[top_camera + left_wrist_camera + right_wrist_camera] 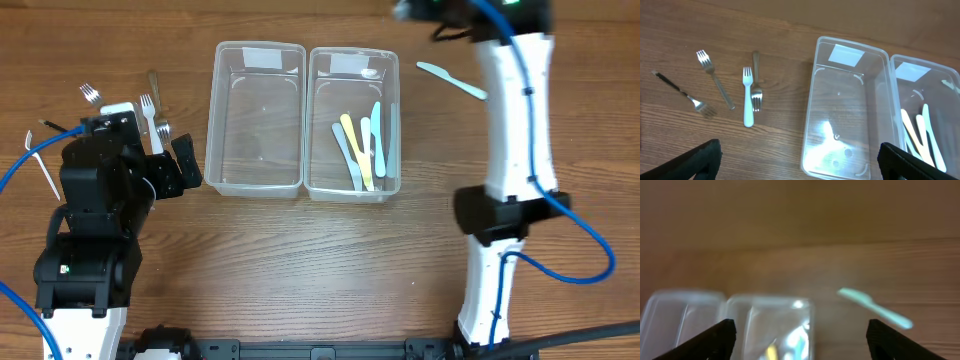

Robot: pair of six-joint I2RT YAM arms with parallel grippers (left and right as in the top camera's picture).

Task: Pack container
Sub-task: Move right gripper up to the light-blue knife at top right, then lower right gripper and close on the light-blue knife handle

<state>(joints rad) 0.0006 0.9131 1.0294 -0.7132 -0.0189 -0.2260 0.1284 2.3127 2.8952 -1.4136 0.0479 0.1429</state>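
Two clear plastic containers stand side by side. The left one point(255, 190) is empty; the right one point(350, 192) holds several pastel plastic knives point(360, 145). A light green knife point(452, 80) lies on the table right of them and also shows in the right wrist view point(875, 307). Several forks lie at the left: a white plastic fork point(747, 97), two metal forks point(715, 77) point(756, 82) and a black-handled fork point(682, 92). My left gripper point(175, 165) is open and empty, just left of the empty container point(810, 115). My right gripper point(800, 345) is open and empty, high behind the containers.
The right arm's white links point(515, 120) stretch over the table's right side. The forks sit close together by the left arm's gripper. Bare wooden table point(300, 270) lies in front of the containers.
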